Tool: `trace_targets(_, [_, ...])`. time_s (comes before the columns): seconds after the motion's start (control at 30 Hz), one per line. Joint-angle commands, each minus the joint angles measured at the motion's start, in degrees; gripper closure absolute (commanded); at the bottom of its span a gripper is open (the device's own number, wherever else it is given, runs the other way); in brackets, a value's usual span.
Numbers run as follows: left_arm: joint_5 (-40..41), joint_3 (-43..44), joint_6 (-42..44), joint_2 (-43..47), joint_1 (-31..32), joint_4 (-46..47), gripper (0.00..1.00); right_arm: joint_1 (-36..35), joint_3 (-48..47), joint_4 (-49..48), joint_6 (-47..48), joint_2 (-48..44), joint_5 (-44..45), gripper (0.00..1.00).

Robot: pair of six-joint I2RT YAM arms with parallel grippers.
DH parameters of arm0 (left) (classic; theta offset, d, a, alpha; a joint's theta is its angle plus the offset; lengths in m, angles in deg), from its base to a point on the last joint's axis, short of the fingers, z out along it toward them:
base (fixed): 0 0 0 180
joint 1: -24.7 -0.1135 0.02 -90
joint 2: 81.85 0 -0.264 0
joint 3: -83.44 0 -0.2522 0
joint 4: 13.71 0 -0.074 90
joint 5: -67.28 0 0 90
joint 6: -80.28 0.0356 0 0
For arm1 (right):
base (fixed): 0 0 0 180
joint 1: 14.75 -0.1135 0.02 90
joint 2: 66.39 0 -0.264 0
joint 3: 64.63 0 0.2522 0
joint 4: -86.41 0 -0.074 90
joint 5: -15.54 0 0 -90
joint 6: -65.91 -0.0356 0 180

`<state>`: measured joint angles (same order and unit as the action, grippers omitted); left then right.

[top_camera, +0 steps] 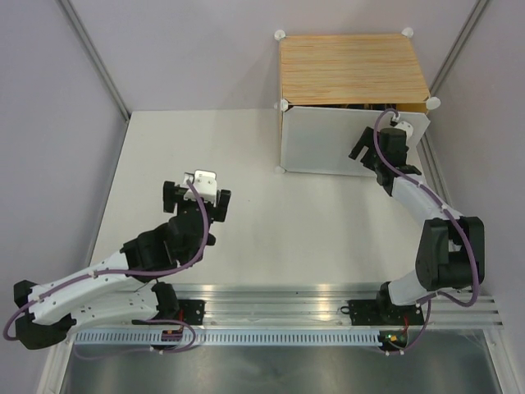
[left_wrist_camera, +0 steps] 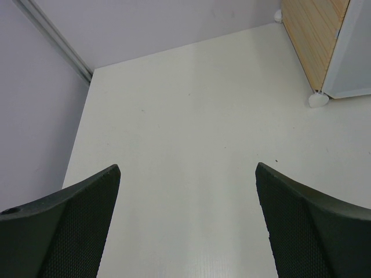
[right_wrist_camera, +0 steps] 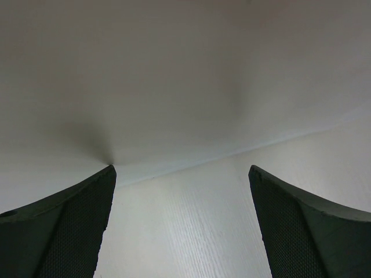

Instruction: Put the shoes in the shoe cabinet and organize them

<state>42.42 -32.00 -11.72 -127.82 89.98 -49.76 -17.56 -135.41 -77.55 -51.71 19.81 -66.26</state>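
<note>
The shoe cabinet (top_camera: 353, 66) stands at the back right, with a wood-grain top and its translucent white door panel (top_camera: 344, 139) across the front. The shoes are hidden from every view. My right gripper (top_camera: 371, 152) is open and low, right in front of the door's right half. In the right wrist view the door panel (right_wrist_camera: 174, 75) fills the space above the table, with the right gripper (right_wrist_camera: 181, 168) empty and its left fingertip close to the door's bottom edge. My left gripper (top_camera: 195, 201) hovers open over the table, well left of the cabinet (left_wrist_camera: 310, 40), and the left gripper (left_wrist_camera: 187, 166) holds nothing.
The white table (top_camera: 246, 238) has purple walls on both sides and behind. A white round connector (left_wrist_camera: 317, 99) marks the cabinet's near left foot. A metal rail (top_camera: 287, 300) with both arm bases runs along the near edge.
</note>
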Motion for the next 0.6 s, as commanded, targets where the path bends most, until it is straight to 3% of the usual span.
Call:
trace_targets(0.0, [-1.5, -0.1, 1.1, -0.9, -0.1, 1.2, 0.0, 0.4, -5.8, -3.9, 1.5, 3.1, -2.3, 0.02])
trace_targets(0.13, [-2.3, 0.0, 0.8, -2.4, -0.1, 1.2, 0.0, 0.5, -8.9, -2.4, 3.2, 4.8, -0.7, 0.02])
trace_targets(0.3, [-6.8, 0.7, 0.0, -3.3, -1.2, 2.5, 0.0, 0.2, -6.7, 1.1, 2.4, 0.2, -3.4, 0.02])
trace_targets(0.4, [-14.4, 1.7, -3.3, -3.9, -5.1, 3.1, 0.0, -1.1, -3.5, 3.8, 1.4, -4.0, -2.8, 0.02])
trace_targets(0.57, [-28.4, 5.4, -13.7, -6.4, -17.6, 0.8, 0.0, -6.5, 2.8, 7.8, 1.4, -14.8, 0.3, 0.02])
